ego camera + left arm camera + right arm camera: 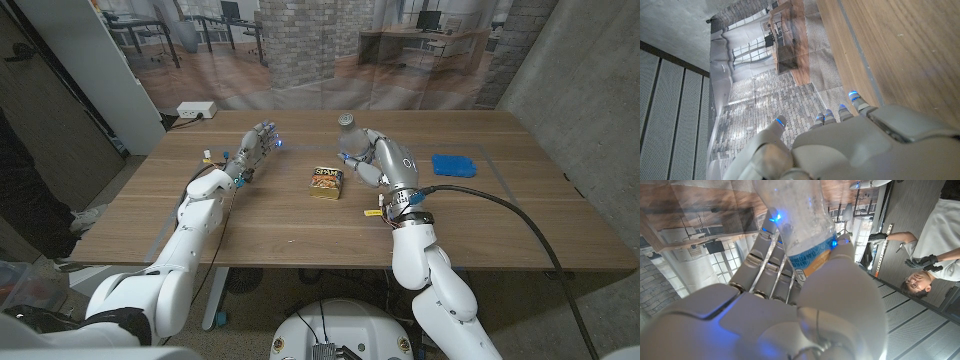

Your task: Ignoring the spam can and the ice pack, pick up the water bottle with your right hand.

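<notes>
While the right hand (368, 158) grips the bottle (347, 128) at upper centre, seemingly lifted, the left hand (252, 150) waits open, left of the spam can (327, 182)

The right arm reaches forward over the table toward 12 o'clock, and the right hand (366, 156) has its fingers (765, 255) and thumb curled around something it holds. The left arm stretches toward 1 o'clock; the left hand (252, 150) holds nothing, fingers extended and apart.
</notes>
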### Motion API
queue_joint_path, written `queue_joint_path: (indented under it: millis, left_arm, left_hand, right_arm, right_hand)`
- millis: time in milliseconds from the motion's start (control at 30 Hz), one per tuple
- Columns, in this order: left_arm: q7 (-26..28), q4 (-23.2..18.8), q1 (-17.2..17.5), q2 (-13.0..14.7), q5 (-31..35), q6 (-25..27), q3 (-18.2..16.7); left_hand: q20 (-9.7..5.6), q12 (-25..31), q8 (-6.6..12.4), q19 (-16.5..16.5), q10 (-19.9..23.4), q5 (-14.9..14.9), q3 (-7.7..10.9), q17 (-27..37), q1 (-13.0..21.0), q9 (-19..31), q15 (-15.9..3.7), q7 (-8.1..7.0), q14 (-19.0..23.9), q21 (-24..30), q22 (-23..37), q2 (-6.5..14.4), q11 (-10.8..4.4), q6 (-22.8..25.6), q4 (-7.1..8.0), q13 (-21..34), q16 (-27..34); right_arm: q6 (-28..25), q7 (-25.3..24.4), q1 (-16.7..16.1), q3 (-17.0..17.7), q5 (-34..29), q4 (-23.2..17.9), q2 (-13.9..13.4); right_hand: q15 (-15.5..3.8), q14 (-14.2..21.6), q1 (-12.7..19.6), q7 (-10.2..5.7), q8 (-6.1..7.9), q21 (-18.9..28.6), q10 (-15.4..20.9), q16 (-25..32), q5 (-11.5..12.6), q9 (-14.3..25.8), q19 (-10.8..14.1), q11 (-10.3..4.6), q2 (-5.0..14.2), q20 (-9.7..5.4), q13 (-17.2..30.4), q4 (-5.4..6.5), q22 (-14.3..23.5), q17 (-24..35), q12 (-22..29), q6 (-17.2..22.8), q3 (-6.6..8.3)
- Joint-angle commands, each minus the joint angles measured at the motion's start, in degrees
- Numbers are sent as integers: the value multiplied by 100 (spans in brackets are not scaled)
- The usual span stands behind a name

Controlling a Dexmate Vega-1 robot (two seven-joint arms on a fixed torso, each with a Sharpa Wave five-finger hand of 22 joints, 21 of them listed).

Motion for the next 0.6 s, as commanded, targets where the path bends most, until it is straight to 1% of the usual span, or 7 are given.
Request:
queue_joint_path:
  millis: [33,400,433,600]
  left_arm:
    - [-112,25,15,54,-64,-30,-43]
    - [-151,19,30,117,-62,2,-69]
    - [-158,11,34,122,-62,11,-69]
    - [-172,-97,84,161,-62,91,-65]
  left_hand:
    - [33,31,22,-321,-340,50,2,19,-6,21,13,13,-443,-12,18,583,21,-418,1,11,14]
    - [33,31,21,-317,-341,51,1,19,-5,21,13,15,-444,-14,18,585,23,-420,1,11,14]
    - [33,30,21,-317,-344,51,1,19,-5,21,14,16,-442,-15,18,585,23,-419,1,11,15]
    - [34,28,21,-319,-348,52,1,19,-5,21,13,15,-445,-17,18,586,7,-419,1,11,13]
  right_arm:
    - [-63,-102,113,-34,-205,-50,39]
    - [-85,-252,203,-25,-324,-47,50]
    - [-89,-261,209,-24,-331,-44,52]
    - [-92,-316,256,-11,-342,-17,61]
  right_hand:
    - [-622,68,371,-14,38,57,26,-32,-3,8,287,-11,442,-746,32,6,1,35,24,57,-53]
    - [-621,105,388,-17,50,118,28,-84,-13,8,260,11,450,-752,65,20,-36,85,39,64,-93]
    - [-620,105,390,-20,49,124,23,-93,-15,8,249,-19,448,-753,70,22,-42,91,39,59,-100]
    - [-618,115,389,-19,52,152,25,-119,-19,6,242,-10,448,-756,84,32,-58,112,45,60,-122]
